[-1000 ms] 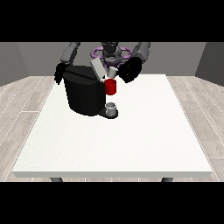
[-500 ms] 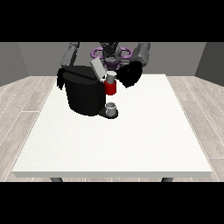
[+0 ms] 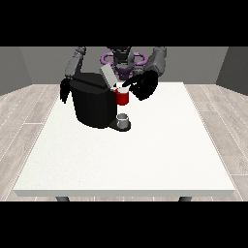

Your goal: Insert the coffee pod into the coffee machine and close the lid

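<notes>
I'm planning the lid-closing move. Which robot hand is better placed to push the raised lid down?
The robot's left, at the view's right. That robot hand is by the red pod holder, just beside the raised lid. The other robot hand hangs beside the coffee machine, at the view's left, lower down.

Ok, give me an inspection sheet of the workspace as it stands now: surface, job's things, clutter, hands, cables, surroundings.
Surface: white table, the coffee machine near its far edge.
Job's things: black coffee machine with its grey lid raised and tilted; red part at the machine's front, whether the pod is in cannot be told; small grey cup on the machine's base below it.
Clutter: nothing seen.
Hands: hand at the view's right reaches in at the red part's top; hand at the view's left hangs beside the machine, apart from the lid.
Cables: nothing seen.
Surroundings: wood-look floor, grey walls.
</notes>
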You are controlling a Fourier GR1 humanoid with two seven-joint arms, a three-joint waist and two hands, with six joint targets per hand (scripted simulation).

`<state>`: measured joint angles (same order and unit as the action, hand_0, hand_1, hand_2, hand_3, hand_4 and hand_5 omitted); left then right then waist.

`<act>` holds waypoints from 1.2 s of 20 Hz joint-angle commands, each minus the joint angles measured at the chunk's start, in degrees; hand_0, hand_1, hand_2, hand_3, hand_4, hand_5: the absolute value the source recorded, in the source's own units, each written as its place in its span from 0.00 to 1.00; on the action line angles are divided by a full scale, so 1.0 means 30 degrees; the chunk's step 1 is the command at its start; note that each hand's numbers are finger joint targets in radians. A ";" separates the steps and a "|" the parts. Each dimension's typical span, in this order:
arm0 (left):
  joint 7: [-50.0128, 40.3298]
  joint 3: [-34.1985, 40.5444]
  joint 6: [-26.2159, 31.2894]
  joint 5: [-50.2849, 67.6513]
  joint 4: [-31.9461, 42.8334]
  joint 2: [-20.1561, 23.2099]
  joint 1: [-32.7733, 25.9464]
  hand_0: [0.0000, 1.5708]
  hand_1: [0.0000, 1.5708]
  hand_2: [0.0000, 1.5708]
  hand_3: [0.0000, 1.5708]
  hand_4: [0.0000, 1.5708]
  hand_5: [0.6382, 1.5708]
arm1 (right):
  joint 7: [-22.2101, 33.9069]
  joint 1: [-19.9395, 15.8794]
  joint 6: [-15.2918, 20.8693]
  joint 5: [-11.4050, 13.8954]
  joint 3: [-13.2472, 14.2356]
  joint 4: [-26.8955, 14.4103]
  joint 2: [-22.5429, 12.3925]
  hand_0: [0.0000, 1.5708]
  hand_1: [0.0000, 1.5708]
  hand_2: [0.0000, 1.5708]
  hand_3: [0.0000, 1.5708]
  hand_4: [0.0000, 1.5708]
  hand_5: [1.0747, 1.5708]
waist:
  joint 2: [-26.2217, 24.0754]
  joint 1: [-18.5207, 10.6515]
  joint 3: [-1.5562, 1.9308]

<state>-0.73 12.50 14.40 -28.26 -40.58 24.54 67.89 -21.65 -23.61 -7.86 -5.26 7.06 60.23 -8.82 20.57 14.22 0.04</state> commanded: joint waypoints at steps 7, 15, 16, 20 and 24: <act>0.0433 -0.0160 -0.1205 -0.0583 0.0656 0.0004 0.0265 0.89 0.89 0.91 0.89 0.40 1.00 | 0.1516 -0.1513 0.0138 -0.0151 0.0088 -0.0171 -0.0119 0.00 0.00 0.00 0.00 0.17 1.00 | 0.0390 0.0523 -0.0010; 0.2109 -0.0224 -0.1032 0.1457 -0.1403 -0.3842 -0.2201 0.00 0.00 0.00 0.00 0.00 1.00 | -0.0697 -0.0222 -0.1124 -0.1408 0.2347 -0.3738 -0.1543 0.00 0.00 0.00 0.00 0.20 1.00 | -0.1250 -0.2316 0.0008; 0.2979 0.0280 -0.0824 0.2196 -0.1264 -0.4113 -0.3105 0.00 0.00 0.00 0.00 0.00 1.00 | -0.0599 0.0621 -0.0728 -0.1183 0.1984 -0.3228 -0.1024 0.00 0.00 0.00 0.00 0.22 1.00 | -0.2120 -0.2446 -0.0008; 0.4170 0.0065 0.0156 0.3171 -0.2173 -0.5351 -0.5802 0.00 0.00 0.00 0.00 0.00 1.00 | -0.1311 0.1741 -0.1468 -0.1970 0.3427 -0.5000 -0.2300 0.00 0.00 0.00 0.00 0.14 1.00 | -0.3476 -0.4518 -0.0006; 0.6264 0.0642 0.0606 0.4594 -0.2425 -0.6589 -0.9511 0.00 0.00 0.00 0.00 0.00 1.00 | -0.2754 0.4494 -0.1347 -0.1470 0.2950 -0.5029 -0.1379 0.00 0.00 0.00 0.00 0.16 1.00 | -0.5765 -0.5505 -0.0023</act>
<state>12.93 13.59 14.79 -17.64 -46.85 7.84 48.26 -27.71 -15.54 -11.36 -9.54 15.33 46.26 -13.10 8.47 0.63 0.00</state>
